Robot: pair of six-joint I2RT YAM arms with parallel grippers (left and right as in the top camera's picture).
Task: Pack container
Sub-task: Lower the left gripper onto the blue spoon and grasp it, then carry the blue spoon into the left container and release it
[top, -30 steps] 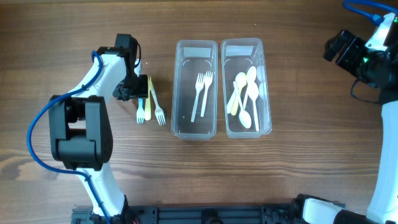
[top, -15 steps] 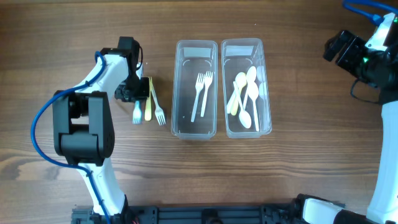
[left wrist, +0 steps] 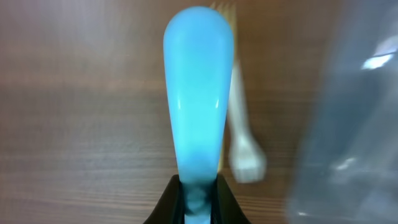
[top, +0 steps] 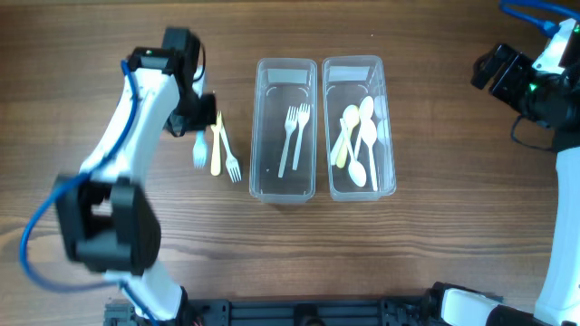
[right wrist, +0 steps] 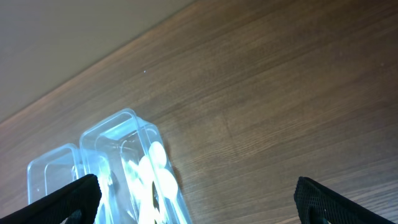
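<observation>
Left wrist, blue fork (left wrist: 198, 93): pinched around its middle, over the wood table (left wrist: 74, 124).
Left gripper (left wrist: 198, 190): clamped on the blue fork.
Yellow fork (top: 216, 149), white fork (top: 230, 156): on the table just right of it.
Left box (top: 257, 127): pair of forks (top: 294, 136) inside.
Right box (top: 391, 136): spoons (top: 360, 140) inside.
Right gripper (right wrist: 196, 208): spread wide, empty, well apart from both boxes.

**A:** so what've we got sitting on our wooden table (top: 435, 226) right now?

**B:** we count a yellow fork (top: 217, 148) and a white fork (top: 228, 154) lying just beside each other on the bare wood. To their right there's a clear tub (top: 304, 174) and a second clear tub (top: 354, 74), side by side.
</observation>
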